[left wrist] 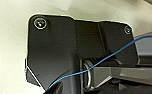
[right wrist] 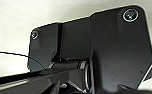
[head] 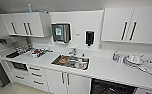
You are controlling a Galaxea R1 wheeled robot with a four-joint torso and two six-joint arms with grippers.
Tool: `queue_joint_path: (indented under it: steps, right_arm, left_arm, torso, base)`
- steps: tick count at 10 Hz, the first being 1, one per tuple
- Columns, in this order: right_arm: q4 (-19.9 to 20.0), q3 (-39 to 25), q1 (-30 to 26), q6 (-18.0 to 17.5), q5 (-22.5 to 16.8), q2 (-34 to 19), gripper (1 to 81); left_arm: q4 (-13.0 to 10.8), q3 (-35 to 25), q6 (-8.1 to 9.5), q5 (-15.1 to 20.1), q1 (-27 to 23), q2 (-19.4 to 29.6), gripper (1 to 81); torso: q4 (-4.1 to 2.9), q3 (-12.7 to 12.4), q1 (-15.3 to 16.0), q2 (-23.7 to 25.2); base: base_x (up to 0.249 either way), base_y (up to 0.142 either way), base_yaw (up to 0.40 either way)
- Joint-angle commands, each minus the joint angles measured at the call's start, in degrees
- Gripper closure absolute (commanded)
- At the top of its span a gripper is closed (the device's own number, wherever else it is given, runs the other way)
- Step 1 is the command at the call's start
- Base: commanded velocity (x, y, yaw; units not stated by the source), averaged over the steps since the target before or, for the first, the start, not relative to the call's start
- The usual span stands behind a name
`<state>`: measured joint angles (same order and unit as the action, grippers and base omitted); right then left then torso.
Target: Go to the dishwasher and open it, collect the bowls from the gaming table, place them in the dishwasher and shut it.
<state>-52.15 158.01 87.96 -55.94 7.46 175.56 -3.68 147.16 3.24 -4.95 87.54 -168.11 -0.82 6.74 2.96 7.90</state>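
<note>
1. We're parked in front of the kitchen counter, looking down at the sink, which has some dishes sitting in it.
2. The dishwasher is under the counter, right of the white doors below the sink. What we see of it is a dark opening with what looks like rack inside, so our guess is it's already open. The door itself is cut off at the edge, so we can't swear to it.
3. No gaming table around here, just cupboards, a paper towel dispenser and a soap dispenser on the wall.
4. There's a stack of plates on the counter above the dishwasher, not our job as far as we can tell.
5. Claws: both wrist cams show our own black plate and a cable over pale floor, no fingers visible, so we can't tell if either is apart or together. Nothing looks carried.
6. Progress call: opening step probably done; fetching bowls, loading and closing all still left.
</note>
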Motion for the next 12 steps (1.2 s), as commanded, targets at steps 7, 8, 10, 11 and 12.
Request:
queue_joint_path:
  steps: [7, 8, 10, 11, 12]
  right_arm:
    - [-0.8, -0.4, -2.6, 0.2, -2.0, -0.2, 1.0]
    - [-0.8, -0.3, -2.6, 0.2, -2.0, -0.2, 1.0]
    - [-0.7, -0.1, -2.6, 0.1, -2.0, -0.2, 1.0]
    - [-0.1, -0.4, -2.3, 0.1, -2.0, 0.0, 1.0]
    - [0.2, -0.4, -1.8, 0.1, -1.8, 0.3, 1.0]
  left_arm:
    - [-0.7, 0.2, -0.17, 2.3, -2.3, 0.9, 1.0]
    - [-0.6, 0.2, -0.17, 2.3, -2.3, 1.0, 1.0]
    - [-0.7, 0.2, -0.17, 2.3, -2.4, 1.0, 1.0]
    - [-0.6, 0.3, -0.17, 2.3, -2.4, 1.0, 1.0]
    - [-0.5, 0.5, -0.08, 2.3, -2.3, 0.9, 1.0]
  torso:
    - [0.00, 0.0, 0.0, 0.0]
    - [0.00, 0.0, 0.0, 0.0]
    - [0.00, 0.0, 0.0, 0.0]
    - [0.00, 0.0, 0.0, 0.0]
    - [0.00, 0.0, 0.0, 0.0]
  base:
    - [0.000, 0.000, 0.335]
    - [0.000, 0.000, 0.335]
    - [0.000, 0.000, 0.335]
    - [0.000, 0.000, 0.335]
    - [0.000, 0.000, 0.335]
